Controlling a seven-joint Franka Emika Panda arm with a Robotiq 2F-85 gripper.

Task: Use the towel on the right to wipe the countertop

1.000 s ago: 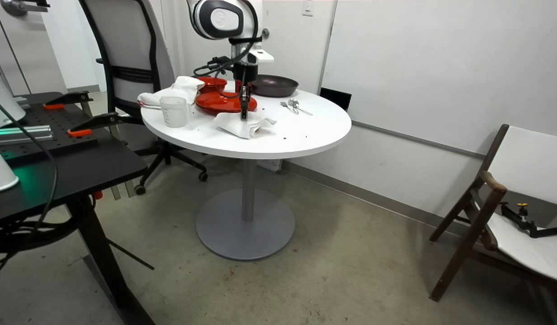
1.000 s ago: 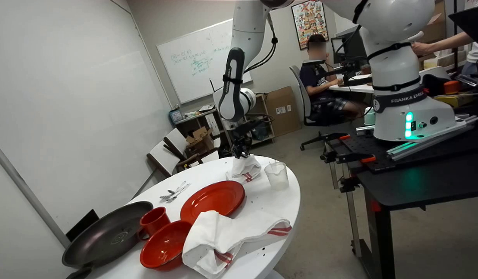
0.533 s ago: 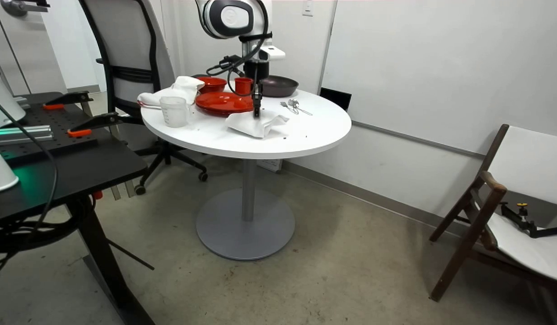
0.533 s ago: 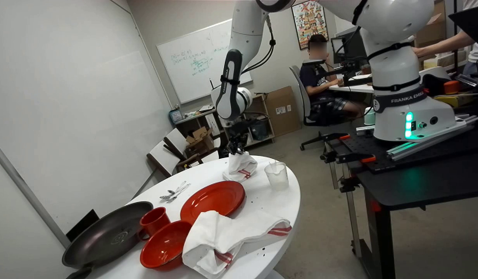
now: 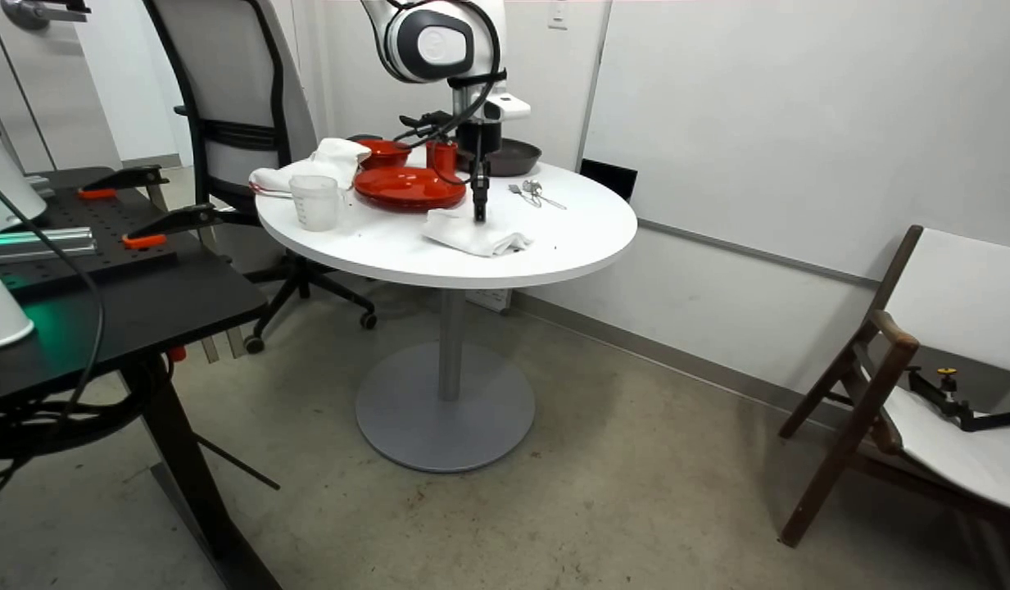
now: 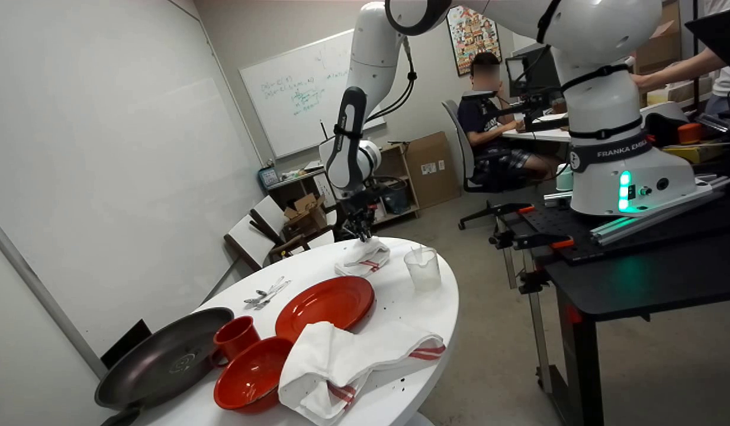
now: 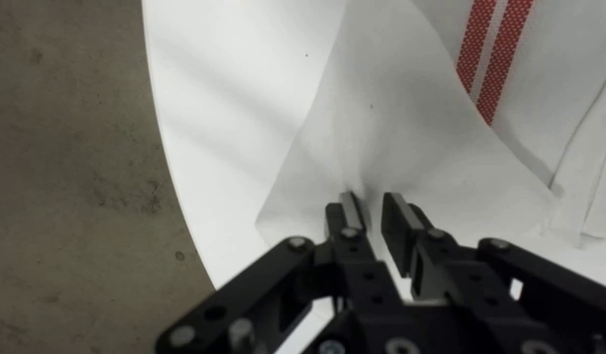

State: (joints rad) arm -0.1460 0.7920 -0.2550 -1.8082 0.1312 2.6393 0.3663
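In an exterior view we read the round white counter (image 5: pixel 582 225) as a dial, far rim at twelve. Its widest bare stretch runs from three to six o'clock, marked by a dark speck (image 5: pixel 555 247) between four and five. The towel (image 5: pixel 464 235) lies low, from the middle toward five, with a bare strip between it and the near rim. In the wrist view the counter's edge curves past at nine o'clock of the end effector (image 7: pixel 372 211), with the floor (image 7: pixel 86 172) beyond. Our end effector points straight down at the towel, its fingers (image 7: pixel 398 223) parted by a narrow gap; we cannot tell whether the tips press on it.

Just beyond the towel, toward eleven, the red plate (image 5: pixel 409 188) stands in the way. Behind it sit the red bowl (image 5: pixel 383 156) at eleven, the red mug (image 5: pixel 446 156) at twelve and the dark pan (image 5: pixel 517 158) at one. Loose cutlery (image 5: pixel 532 189) lies at two. At nine we have the clear measuring cup (image 5: pixel 316 205), with the bulkier white cloth (image 5: pixel 316 166) heaped behind it at ten. The whiteboard (image 5: pixel 799 123) stands past the one-to-three rim, a grey office chair (image 5: pixel 230 78) past ten.
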